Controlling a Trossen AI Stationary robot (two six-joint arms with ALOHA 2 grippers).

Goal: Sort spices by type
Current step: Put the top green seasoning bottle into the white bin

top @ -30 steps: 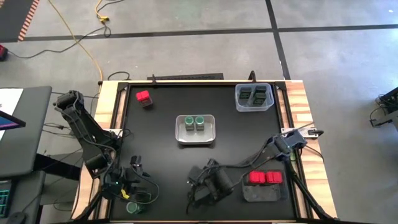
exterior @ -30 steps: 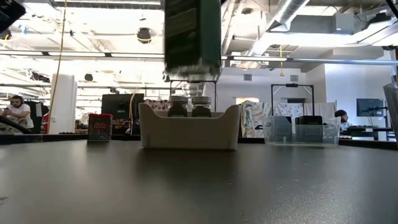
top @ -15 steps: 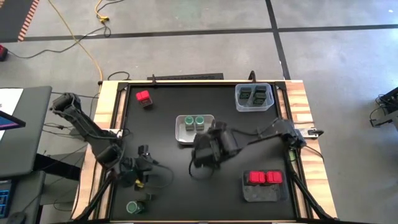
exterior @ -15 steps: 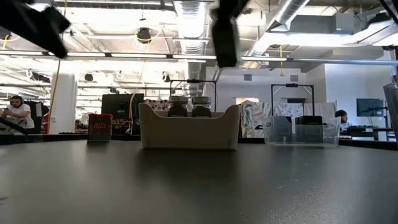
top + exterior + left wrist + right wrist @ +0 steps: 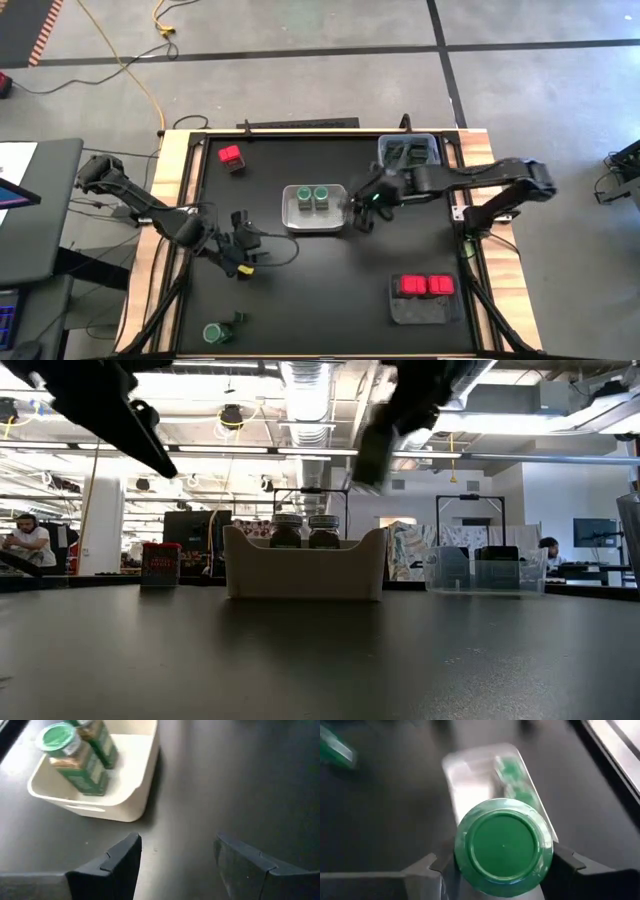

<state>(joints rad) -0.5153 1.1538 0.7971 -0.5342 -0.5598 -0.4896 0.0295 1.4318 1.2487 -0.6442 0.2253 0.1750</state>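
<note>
Right gripper [image 5: 362, 208], jaws clenched on a jar [image 5: 503, 845], hung just right of the white tray [image 5: 339, 222]. Left gripper [image 5: 175, 865], jaws released and empty, was farther left.

Lighting even and bright overhead, ceiling strip lights [image 5: 305, 390] glaring white in the low view; black table [image 5: 300, 280] matte with faint sheen; motion blur on the arms there, and on the white tray [image 5: 490, 775] behind the green lid [image 5: 502, 845].

Right gripper [image 5: 362, 212] with jar [image 5: 503, 845], tray-side now.
</note>
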